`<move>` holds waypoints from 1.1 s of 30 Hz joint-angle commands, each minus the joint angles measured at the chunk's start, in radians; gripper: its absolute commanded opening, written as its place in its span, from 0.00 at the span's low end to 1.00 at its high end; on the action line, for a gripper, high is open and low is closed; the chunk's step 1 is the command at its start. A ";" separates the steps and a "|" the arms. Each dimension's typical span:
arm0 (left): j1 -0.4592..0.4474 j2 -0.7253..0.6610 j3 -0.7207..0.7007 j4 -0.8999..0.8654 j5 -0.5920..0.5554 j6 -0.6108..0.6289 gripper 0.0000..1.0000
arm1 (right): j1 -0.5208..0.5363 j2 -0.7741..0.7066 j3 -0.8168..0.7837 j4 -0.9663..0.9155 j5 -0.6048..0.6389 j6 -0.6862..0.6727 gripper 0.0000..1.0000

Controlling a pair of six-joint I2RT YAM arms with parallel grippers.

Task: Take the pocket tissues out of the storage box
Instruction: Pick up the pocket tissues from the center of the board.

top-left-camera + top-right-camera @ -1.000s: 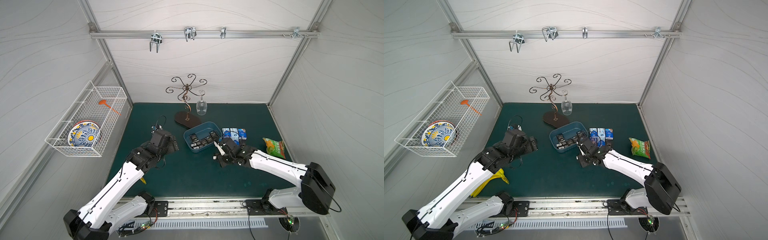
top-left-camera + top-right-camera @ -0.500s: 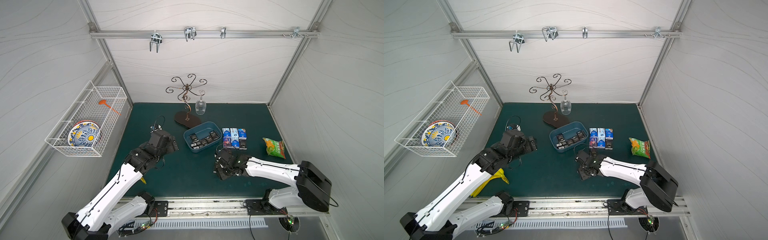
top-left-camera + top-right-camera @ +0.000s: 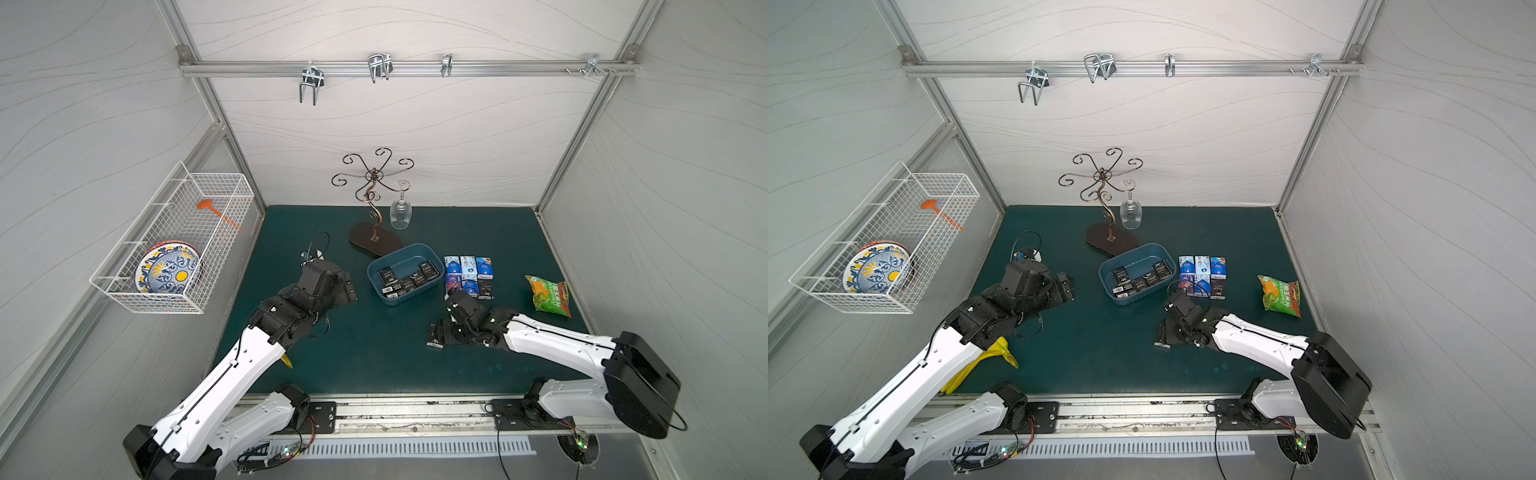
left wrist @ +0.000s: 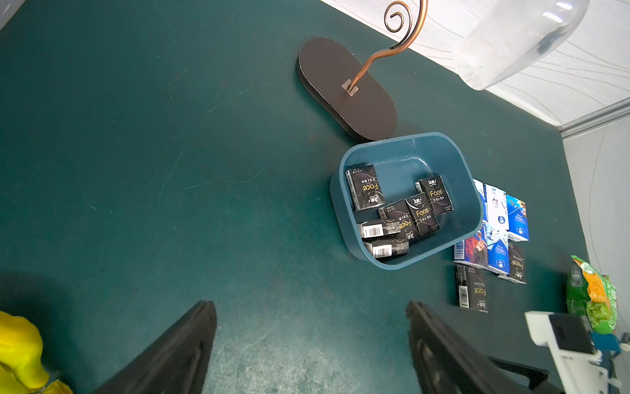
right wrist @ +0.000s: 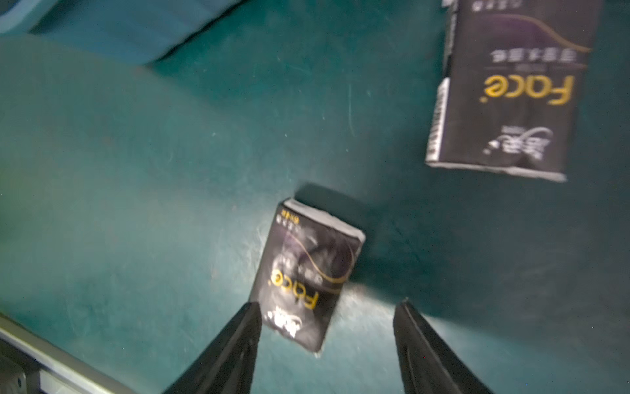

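About six packs (image 4: 402, 215) are left in the box (image 3: 409, 298); some eight are laid out on the mat (image 3: 374, 365), most at its 3 o'clock, one (image 5: 306, 273) at 5 o'clock, untouched before the right gripper's (image 5: 328, 303) parted jaws; the left gripper (image 4: 309, 303) is held wide, empty

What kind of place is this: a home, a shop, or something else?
Probably a robot test booth, not a home: left arm and right arm mounted on a metal rail, white panels in an aluminium frame, and unrelated props, a wire basket and a snack bag.
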 commanded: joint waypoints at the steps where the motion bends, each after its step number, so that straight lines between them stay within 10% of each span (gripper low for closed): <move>1: 0.006 -0.014 0.006 0.025 0.003 0.005 0.92 | -0.006 0.041 0.014 0.092 -0.020 0.058 0.67; 20: 0.007 -0.021 -0.005 0.034 0.005 0.013 0.92 | 0.071 0.204 0.053 0.034 0.120 0.132 0.56; 33: 0.006 -0.005 0.016 0.039 0.015 0.005 0.92 | -0.083 -0.116 0.082 -0.132 0.118 -0.027 0.51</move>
